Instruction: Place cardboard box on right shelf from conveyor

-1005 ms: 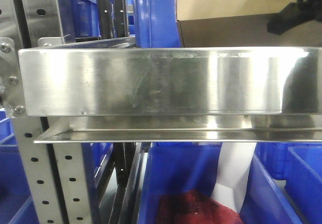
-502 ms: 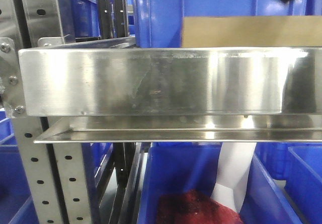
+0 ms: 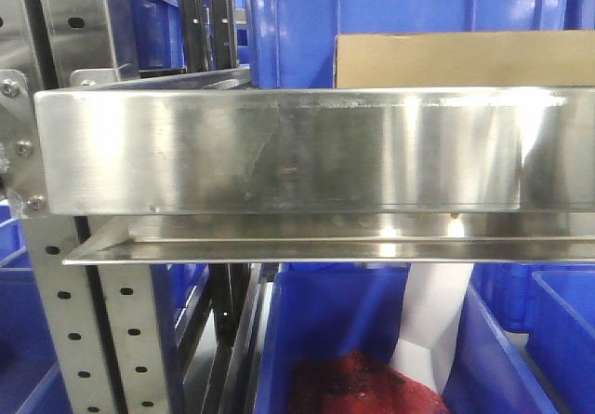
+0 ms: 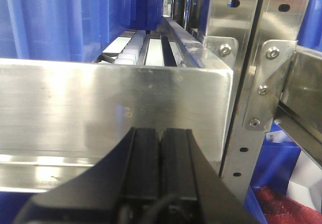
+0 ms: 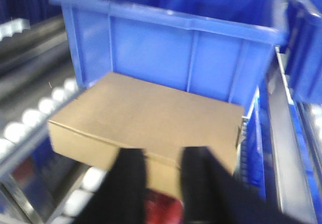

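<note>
Above cardboard box, right claw parted.

Your left gripper: two matte black flat fingers with broad black shoulders. Your right gripper: two black fingers, blurred.

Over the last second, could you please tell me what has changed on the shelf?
The tan cardboard box dropped level behind the stainless-steel shelf lip, and the right claw let go and left the front view. The shelf and blue plastic bins stayed put.
</note>
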You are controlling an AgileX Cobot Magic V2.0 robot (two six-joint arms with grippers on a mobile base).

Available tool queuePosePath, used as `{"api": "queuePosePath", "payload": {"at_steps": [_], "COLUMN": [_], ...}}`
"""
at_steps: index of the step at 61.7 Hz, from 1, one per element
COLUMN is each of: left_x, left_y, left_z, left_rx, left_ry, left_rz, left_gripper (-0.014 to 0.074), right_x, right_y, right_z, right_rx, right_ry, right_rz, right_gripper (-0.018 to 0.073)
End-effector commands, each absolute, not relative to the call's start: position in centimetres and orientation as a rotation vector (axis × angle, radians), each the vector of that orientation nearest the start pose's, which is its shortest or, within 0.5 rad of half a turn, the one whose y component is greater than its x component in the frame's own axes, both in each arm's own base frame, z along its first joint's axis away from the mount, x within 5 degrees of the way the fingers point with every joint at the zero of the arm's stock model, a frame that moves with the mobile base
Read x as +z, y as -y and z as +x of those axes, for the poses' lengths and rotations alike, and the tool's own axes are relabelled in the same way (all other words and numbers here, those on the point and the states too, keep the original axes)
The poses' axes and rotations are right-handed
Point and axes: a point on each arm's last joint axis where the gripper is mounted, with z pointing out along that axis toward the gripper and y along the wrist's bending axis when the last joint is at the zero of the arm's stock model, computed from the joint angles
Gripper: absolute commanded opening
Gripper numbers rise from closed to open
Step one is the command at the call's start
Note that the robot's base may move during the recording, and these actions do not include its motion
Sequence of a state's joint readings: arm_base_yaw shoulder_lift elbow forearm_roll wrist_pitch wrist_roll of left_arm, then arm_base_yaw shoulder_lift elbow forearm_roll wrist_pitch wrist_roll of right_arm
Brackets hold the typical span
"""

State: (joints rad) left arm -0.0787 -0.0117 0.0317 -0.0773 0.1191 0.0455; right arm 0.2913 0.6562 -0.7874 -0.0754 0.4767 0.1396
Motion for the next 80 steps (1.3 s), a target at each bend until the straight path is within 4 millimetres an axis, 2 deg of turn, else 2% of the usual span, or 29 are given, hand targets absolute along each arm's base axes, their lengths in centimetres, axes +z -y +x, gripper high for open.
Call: {"api": "queuePosePath", "payload": {"at_steps": [1,5,15,23,30,42,69,80], "left_x": [19.8,19.8,19.8,19.8,19.8,19.8,19.8,19.8], "left_y": [0.5,0.5,0.5,0.5,0.5,0.5,0.5,0.5], "left_z": [5.6,5.6,5.6,5.6,5.6,5.6,5.6,5.6], "left_rx": [-0.099,-0.099,-0.099,-0.099,-0.099,-0.099,-0.099,-0.099], "left_ry": [-1.529,-1.529,-1.529,-1.529,-1.529,-1.529,-1.529,-1.529], "left_rz": [0.039,0.039,0.039,0.039,0.039,0.039,0.039,0.039], "left_gripper": [-0.0116,-0.0116,-0.0116,-0.0116,-0.0116,-0.0116,-0.0116,-0.0116], "right_x": [38.8,38.2,36.0,34.5,33.2,32.2,32.2,32.1], "right_y": [-2.8,-2.3,-1.3,-1.0,-0.9,-1.0,-1.0,-0.7], "right_z": [10.4,8.9,5.6,4.3,4.3,4.6,4.6,4.7], "right_rx": [0.254,0.258,0.269,0.273,0.27,0.263,0.26,0.213], "right_ry": [-1.671,-1.638,-1.559,-1.529,-1.548,-1.595,-1.602,-1.595], "right_rz": [-0.145,-0.141,-0.133,-0.13,-0.132,-0.135,-0.134,-0.045], "right_gripper": [0.0112,0.0062,0.0068,0.0068,0.0068,0.0068,0.0067,0.0067]}}
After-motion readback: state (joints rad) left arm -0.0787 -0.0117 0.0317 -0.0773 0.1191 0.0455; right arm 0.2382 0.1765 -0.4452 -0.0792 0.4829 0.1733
